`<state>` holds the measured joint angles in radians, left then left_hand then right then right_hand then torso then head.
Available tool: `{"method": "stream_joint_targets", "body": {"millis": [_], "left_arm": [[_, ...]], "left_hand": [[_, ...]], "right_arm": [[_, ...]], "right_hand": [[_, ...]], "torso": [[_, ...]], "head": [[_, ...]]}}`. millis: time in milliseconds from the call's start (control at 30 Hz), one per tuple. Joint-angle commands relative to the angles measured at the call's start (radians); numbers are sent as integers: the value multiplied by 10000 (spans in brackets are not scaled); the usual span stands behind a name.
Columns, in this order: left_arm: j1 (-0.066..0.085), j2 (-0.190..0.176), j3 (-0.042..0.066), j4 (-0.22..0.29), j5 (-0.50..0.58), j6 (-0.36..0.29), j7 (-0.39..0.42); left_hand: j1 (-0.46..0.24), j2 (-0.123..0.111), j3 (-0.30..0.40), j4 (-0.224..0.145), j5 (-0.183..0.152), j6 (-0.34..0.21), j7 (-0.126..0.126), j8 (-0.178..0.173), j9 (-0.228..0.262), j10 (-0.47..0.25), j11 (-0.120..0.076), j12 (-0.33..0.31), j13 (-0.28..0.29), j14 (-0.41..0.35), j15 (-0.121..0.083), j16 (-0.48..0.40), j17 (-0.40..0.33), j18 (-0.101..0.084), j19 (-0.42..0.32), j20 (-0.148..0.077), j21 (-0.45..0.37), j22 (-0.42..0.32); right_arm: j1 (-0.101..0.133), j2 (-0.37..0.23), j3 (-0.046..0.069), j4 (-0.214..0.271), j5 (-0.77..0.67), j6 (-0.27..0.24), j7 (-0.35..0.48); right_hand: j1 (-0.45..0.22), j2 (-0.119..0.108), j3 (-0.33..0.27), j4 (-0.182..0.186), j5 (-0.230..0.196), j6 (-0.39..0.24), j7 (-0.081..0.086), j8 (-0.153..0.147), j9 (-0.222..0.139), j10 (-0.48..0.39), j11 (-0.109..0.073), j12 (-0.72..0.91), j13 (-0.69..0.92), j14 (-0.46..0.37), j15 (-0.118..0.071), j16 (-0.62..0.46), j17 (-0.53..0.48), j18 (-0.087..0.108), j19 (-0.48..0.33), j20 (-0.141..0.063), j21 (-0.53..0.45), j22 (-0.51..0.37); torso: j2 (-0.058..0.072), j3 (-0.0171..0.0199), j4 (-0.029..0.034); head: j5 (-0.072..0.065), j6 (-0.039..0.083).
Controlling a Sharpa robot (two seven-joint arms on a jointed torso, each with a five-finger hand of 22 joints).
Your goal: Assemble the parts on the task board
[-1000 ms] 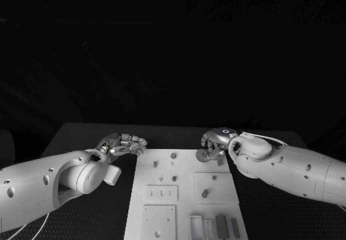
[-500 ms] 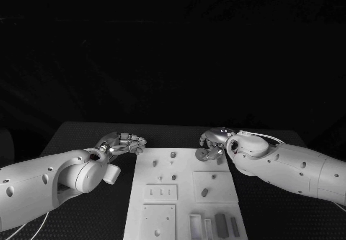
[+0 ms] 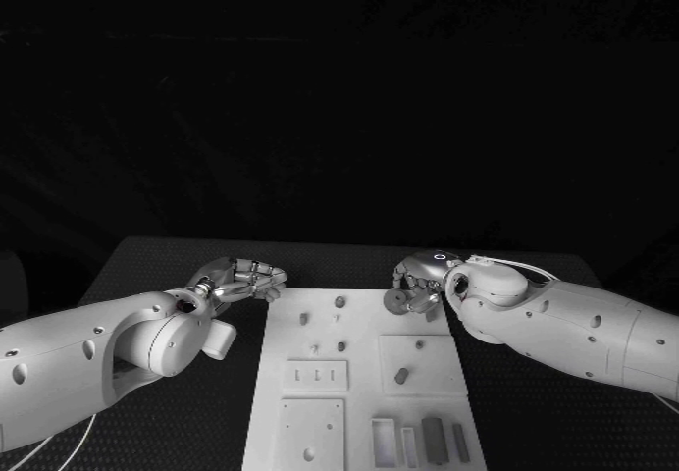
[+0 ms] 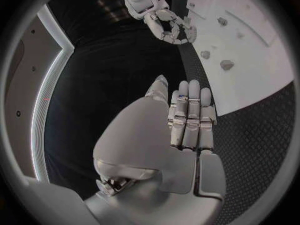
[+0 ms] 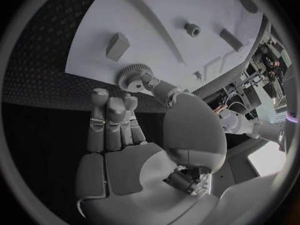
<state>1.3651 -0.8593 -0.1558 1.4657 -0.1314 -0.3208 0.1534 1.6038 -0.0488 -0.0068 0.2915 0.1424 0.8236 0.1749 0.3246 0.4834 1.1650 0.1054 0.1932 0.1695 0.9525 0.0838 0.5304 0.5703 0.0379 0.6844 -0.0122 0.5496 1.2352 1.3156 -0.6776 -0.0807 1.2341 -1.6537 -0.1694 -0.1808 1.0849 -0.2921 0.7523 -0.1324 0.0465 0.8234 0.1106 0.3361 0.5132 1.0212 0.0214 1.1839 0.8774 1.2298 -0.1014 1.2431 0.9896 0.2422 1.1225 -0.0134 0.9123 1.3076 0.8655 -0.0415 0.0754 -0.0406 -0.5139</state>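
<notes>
Right robot hand (image 5: 134,130) reaches around a gear (image 5: 130,77) at the task board (image 3: 425,378)'s far edge, needs seating; left robot hand (image 4: 187,120) flat, holding nothing.

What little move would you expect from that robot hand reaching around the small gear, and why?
Probably the right robot hand should close its fingers on the gear. Its fingers are still open around the gear at the board's far edge, not yet over any seat, while the left robot hand sits empty beside the board.
</notes>
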Motion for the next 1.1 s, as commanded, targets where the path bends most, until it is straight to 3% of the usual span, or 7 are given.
{"method": "stream_joint_targets", "body": {"millis": [33, 767, 1100], "left_arm": [[15, 13, 7, 9, 35, 88, 66], [13, 15, 5, -5, 35, 124, 46], [11, 14, 3, -14, 35, 156, 33]], "left_hand": [[-24, -39, 44, 2, -52, 18, 55, -64, -2, 62, 15, -35, 9, 42, 0, 32, 14, 28, 43, -34, 50, -11], [-37, -40, 50, 0, -54, 14, 58, -76, 0, 60, 17, -49, 13, 39, 2, 26, 19, 29, 39, -33, 55, -18], [-42, -39, 53, -1, -55, 13, 59, -80, 1, 60, 18, -54, 15, 38, 2, 24, 21, 29, 37, -33, 58, -20]], "right_arm": [[-28, 44, 2, 6, 106, 239, 202], [-264, 179, 2, -308, 114, 402, 261], [-295, 124, 2, -251, 127, 438, 370]], "right_hand": [[76, 10, 60, 17, 18, 1263, 30, 39, 7, -371, -183, 39, 15, 8, -20, 64, 19, 196, 15, -60, 60, 239], [109, 42, 84, 58, 19, 1292, 68, -37, -16, -444, -148, 174, 1, -15, 13, 92, 77, 196, -62, -81, 209, 220], [551, 17, 409, -238, 31, 1145, 92, -196, -82, -541, -121, 230, -60, -72, 41, 64, 105, 196, -177, -61, 253, 201]], "torso": [[-1, -3, 2], [-1, 0, 9], [1, 6, -7]], "head": [[-7, -13], [-10, -109], [3, -105]]}}
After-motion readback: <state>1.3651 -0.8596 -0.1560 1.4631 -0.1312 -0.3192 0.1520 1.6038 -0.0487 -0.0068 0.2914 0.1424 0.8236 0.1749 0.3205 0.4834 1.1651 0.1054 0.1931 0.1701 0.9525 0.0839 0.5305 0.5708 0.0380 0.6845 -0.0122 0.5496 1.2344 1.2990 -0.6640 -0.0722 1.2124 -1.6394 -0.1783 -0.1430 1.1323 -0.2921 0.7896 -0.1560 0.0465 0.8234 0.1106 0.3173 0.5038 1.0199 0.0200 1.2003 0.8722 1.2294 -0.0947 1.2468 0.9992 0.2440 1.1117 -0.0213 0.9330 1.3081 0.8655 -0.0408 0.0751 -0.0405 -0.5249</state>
